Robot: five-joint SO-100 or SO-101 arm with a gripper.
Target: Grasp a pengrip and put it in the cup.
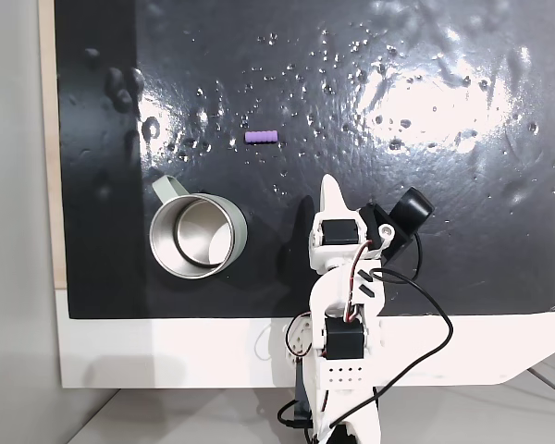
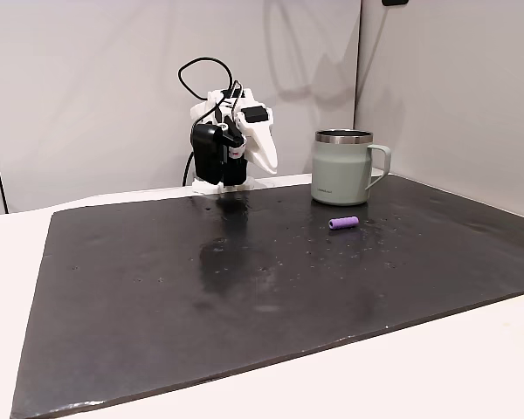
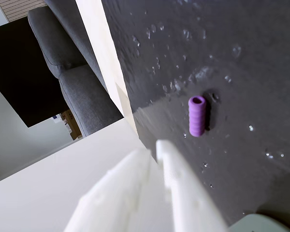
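The tiny purple pengrip [image 1: 262, 137] is seen lying on the dark table [image 2: 244, 297], apart from the cup [image 1: 196, 235] near its arm-side edge, while the white fingers [image 3: 176, 166] (pressed closed, empty) are held short of it; it is judged soft, light, best pinched mid-length.

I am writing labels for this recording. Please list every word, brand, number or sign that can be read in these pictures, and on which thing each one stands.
None can be read.
The cup: plain wall, no print.
The pengrip: only ribs.
The gripper and the black mat: no lettering visible.
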